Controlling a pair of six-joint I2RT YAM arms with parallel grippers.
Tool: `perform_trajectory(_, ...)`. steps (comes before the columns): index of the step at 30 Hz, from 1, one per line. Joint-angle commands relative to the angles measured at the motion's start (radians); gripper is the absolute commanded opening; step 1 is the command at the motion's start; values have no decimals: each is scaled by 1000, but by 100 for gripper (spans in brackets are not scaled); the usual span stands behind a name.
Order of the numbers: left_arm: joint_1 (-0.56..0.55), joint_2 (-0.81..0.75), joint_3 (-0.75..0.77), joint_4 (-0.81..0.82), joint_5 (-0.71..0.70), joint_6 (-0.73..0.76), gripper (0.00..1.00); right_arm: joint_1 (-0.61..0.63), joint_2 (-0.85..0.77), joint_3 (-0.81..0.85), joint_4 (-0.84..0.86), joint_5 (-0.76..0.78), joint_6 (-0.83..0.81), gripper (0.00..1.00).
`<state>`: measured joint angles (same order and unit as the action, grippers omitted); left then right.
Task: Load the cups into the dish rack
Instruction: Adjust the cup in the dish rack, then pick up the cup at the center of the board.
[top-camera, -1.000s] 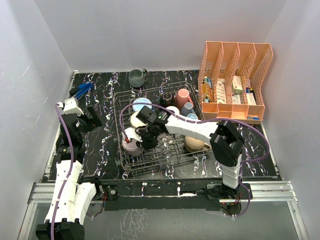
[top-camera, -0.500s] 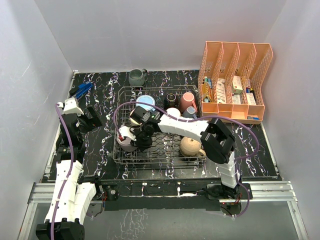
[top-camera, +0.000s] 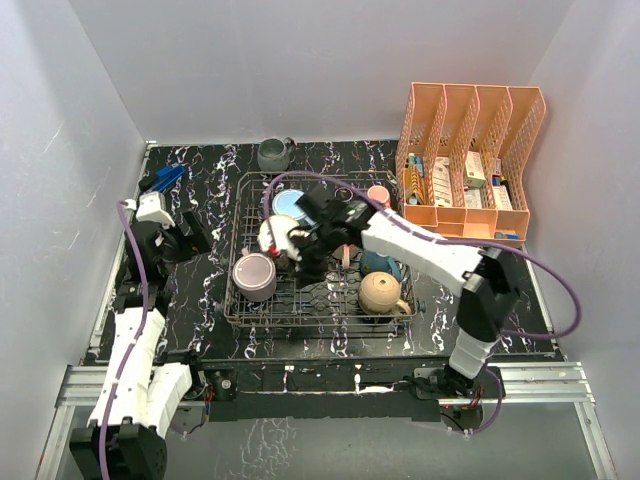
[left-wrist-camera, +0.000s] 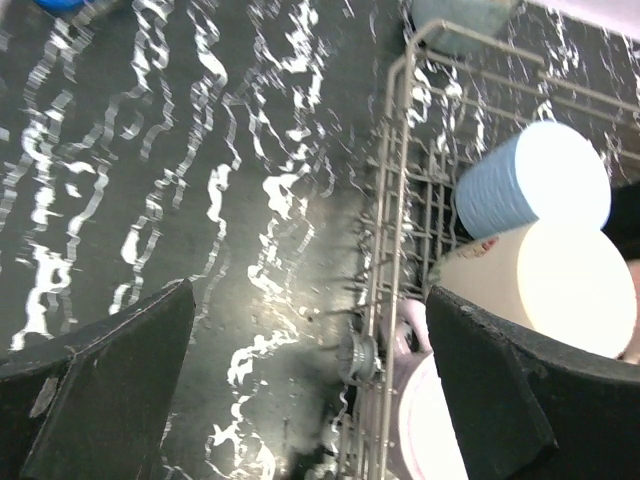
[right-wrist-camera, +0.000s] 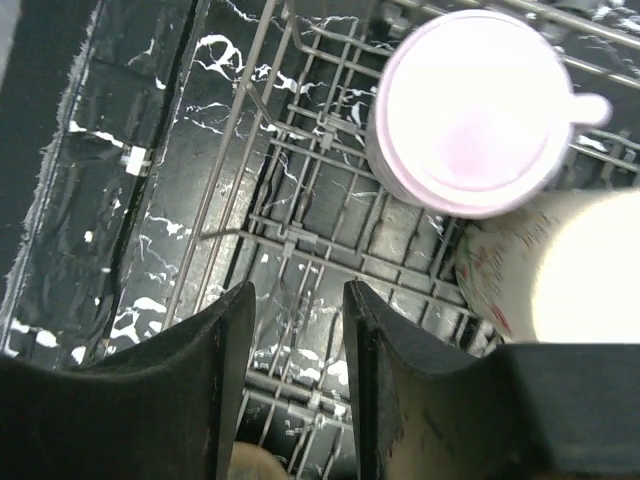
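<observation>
Dish rack (top-camera: 322, 312) sits mid-table (top-camera: 200, 290), dark wire basket with its long axis left-right and rows of upright tines inside. The mauve mug (top-camera: 254, 276) is in the front-left corner, upside down with its flat base up. In the right wrist view it is a pale pink-mauve disc (right-wrist-camera: 470, 125) with the handle sticking out to that view's right. The cream mug (top-camera: 275, 235) is just behind it, base also toward the camera, and the light blue mug (top-camera: 290, 204) is behind that, near the rack's far-left corner. The tan mug (top-camera: 381, 292) is front-right, rounded, with its handle to the right. The teal mug (top-camera: 382, 264) just behind it is partly under the arm, so I can't tell which way it faces. The pink mug (top-camera: 379, 195) is at the far-right of the rack. The grey mug (top-camera: 273, 154) is outside the rack, upright on the table by the far edge, handle to the right. The right gripper (right-wrist-camera: 298, 300) hangs over the rack floor just right of the cream mug, fingers parted a little, only rack wire showing through the gap, nothing held. The left gripper (left-wrist-camera: 308, 300) is spread wide over bare table at the rack's left rim, holding nothing. An orange mesh organizer (top-camera: 470, 110) stands at far right.
</observation>
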<state>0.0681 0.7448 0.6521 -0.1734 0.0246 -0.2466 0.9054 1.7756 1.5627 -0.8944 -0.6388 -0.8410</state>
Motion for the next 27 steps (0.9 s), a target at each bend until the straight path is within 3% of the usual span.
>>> perform_trajectory(1,-2,113,31,4,200,-61,97,-139,-154,-59,20,-217,-10,46)
perform_trajectory(6,-2,237,109,68,350,-146,97,-330,-350,-232,160,-352,53,58)
perform_trajectory(13,-2,535,330,167,496,-240,97,-657,-465,-377,294,-586,168,59)
perform_trajectory(17,-3,752,491,198,485,-295,94,-778,-527,-493,428,-668,256,59)
perform_trajectory(20,-4,906,655,160,463,-312,91,-818,-558,-543,472,-639,271,62)
perform_trajectory(27,-92,1201,1065,-69,199,-204,89,-885,-577,-618,513,-590,249,62)
